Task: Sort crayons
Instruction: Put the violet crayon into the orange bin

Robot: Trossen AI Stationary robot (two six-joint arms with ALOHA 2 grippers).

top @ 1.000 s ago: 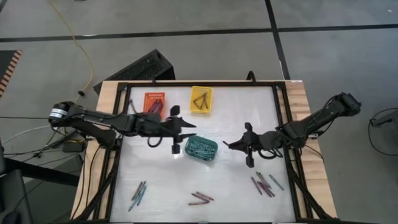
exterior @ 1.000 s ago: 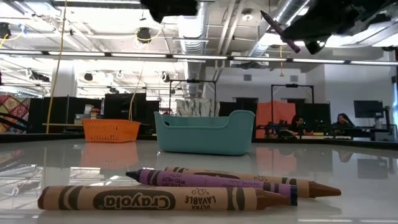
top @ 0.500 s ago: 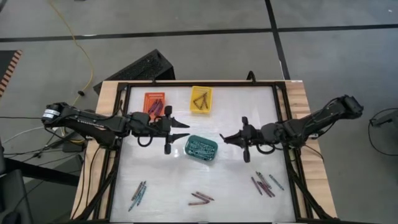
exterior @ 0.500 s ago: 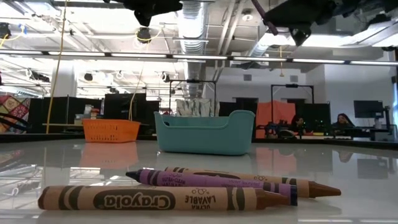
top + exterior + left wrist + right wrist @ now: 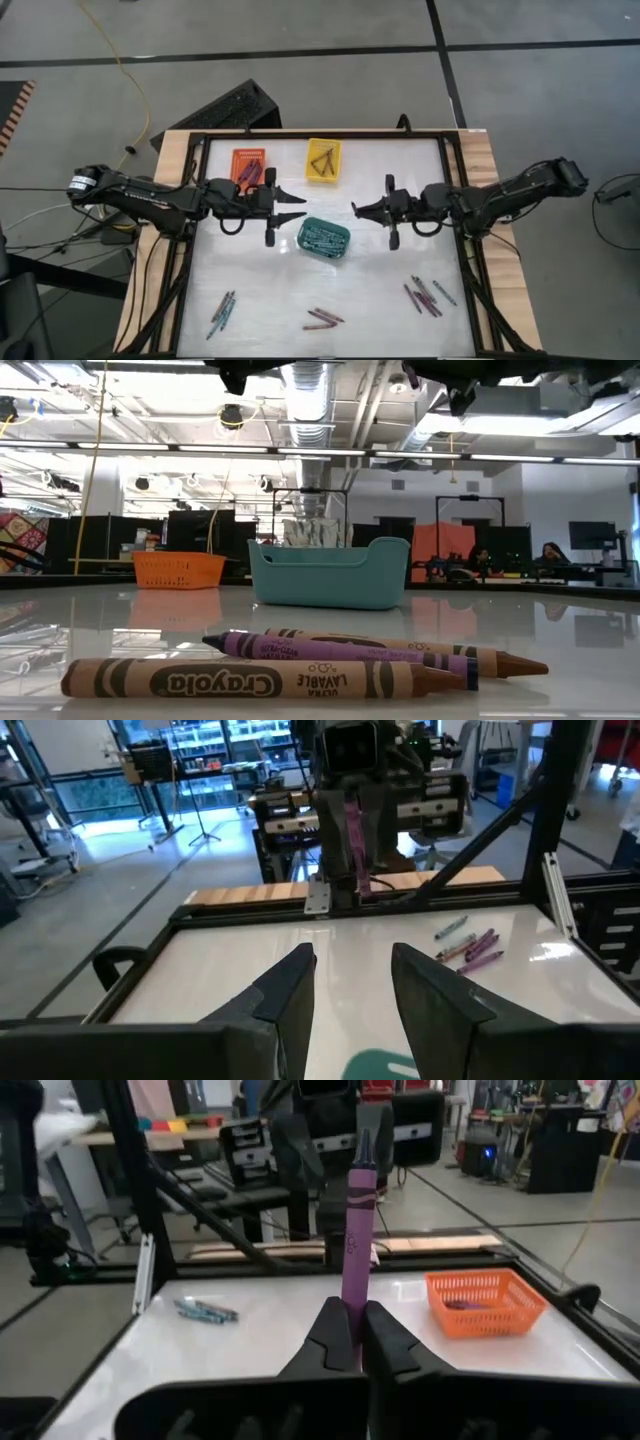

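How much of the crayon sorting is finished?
Some is done: crayons already lie in the orange basket and yellow basket. The right gripper holds a purple crayon above the table. Three loose groups of crayons wait along the near edge.

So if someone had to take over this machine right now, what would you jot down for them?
Right claw: shut on a purple crayon, raised over the middle of the table.
Left claw: open, empty, raised near the orange basket.
Done: some crayons lie in the orange and yellow basket.
Left: three loose crayon groups at the table's near edge, left, middle and right.
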